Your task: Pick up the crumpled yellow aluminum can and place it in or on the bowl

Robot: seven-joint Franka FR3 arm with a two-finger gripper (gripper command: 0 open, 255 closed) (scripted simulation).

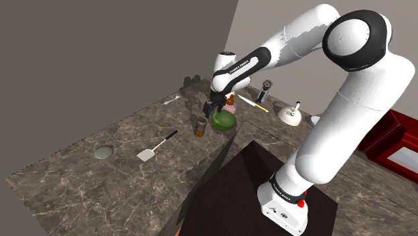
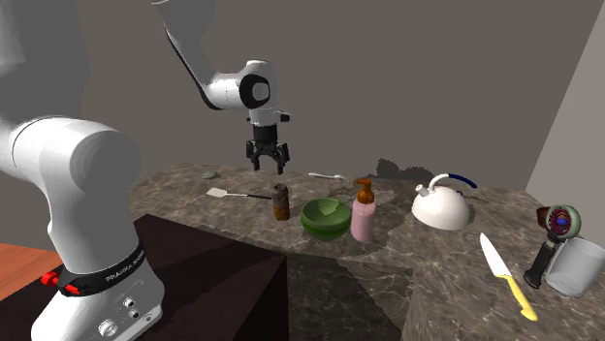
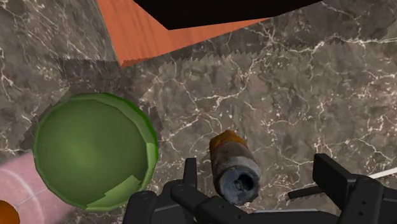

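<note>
A crumpled orange-brown can (image 1: 200, 127) (image 2: 281, 201) stands upright on the dark marble counter, just beside a green bowl (image 1: 223, 119) (image 2: 326, 218). My black gripper (image 1: 214, 107) (image 2: 267, 160) hangs in the air above the can and bowl, open, with nothing between its fingers. In the wrist view the can (image 3: 233, 167) shows its grey top between and below the spread fingers (image 3: 189, 173), which do not touch it, and the bowl (image 3: 92, 149) lies off to one side of the gripper (image 3: 259, 175).
A pink soap bottle (image 2: 364, 211) stands against the bowl's far side. A white kettle (image 2: 439, 206), a yellow-handled knife (image 2: 506, 274), a spatula (image 1: 155, 146), a spoon (image 2: 328, 176) and a grey disc (image 1: 103, 152) lie around the counter. The dark stand (image 1: 254, 194) sits at the counter's edge.
</note>
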